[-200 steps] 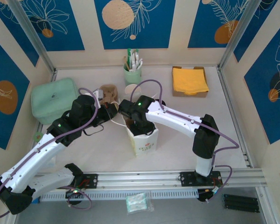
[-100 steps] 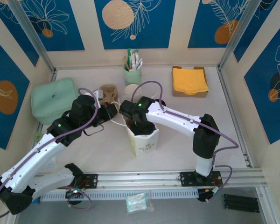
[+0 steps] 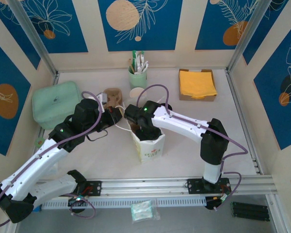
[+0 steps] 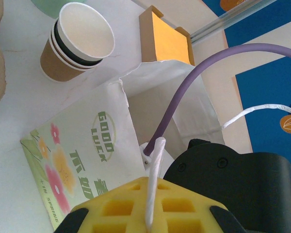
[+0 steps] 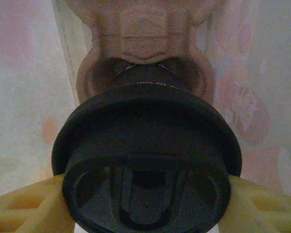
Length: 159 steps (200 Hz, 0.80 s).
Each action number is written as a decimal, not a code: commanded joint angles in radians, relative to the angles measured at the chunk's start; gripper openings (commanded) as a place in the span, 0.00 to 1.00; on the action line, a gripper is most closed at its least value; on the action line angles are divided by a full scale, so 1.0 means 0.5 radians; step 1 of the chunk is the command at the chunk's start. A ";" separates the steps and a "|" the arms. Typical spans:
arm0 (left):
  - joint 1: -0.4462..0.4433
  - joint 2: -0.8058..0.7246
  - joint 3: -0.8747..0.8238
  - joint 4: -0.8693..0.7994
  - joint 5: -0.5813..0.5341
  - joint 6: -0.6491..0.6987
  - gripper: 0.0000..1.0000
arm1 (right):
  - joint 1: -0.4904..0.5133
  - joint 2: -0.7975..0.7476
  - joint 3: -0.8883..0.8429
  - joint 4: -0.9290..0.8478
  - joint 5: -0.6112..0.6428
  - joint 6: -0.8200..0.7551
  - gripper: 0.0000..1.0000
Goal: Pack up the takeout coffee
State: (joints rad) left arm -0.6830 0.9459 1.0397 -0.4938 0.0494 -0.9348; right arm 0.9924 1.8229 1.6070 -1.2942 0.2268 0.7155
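The takeout coffee (image 5: 145, 165) shows its round black lid from above, between the yellow fingers (image 5: 19, 208) of my right gripper (image 5: 145, 204), which is shut on it. It hangs inside the white flowered paper bag (image 3: 149, 145), over a brown pulp cup carrier (image 5: 145, 43) at the bag's bottom. In the top view my right gripper (image 3: 139, 127) is sunk into the bag's mouth. My left gripper (image 3: 117, 114) is shut on the bag's white cord handle (image 4: 155, 179), pulling it leftward, and the bag (image 4: 87, 155) stands open.
Nested lidless paper cups (image 4: 77, 46) stand behind the bag, near a pulp carrier (image 3: 112, 97). A box of orange napkins (image 3: 197, 83) is at the back right, a green cup of utensils (image 3: 137, 73) at the back, a mint container (image 3: 56, 103) at the left.
My right wrist has shifted slightly over the bag's mouth. The left gripper keeps its hold on the handle.
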 commanded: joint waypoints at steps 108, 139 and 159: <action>-0.011 -0.020 0.014 0.004 -0.034 0.021 0.00 | -0.014 0.054 -0.104 0.051 -0.045 0.039 0.58; -0.014 -0.022 0.015 0.001 -0.034 0.020 0.00 | -0.013 0.057 -0.115 0.060 -0.048 0.038 0.58; -0.012 -0.025 0.015 -0.001 -0.037 0.022 0.00 | -0.013 0.061 -0.113 0.058 -0.054 0.038 0.58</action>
State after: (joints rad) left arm -0.6830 0.9455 1.0397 -0.4938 0.0494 -0.9348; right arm 0.9924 1.8214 1.5967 -1.2858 0.2234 0.7155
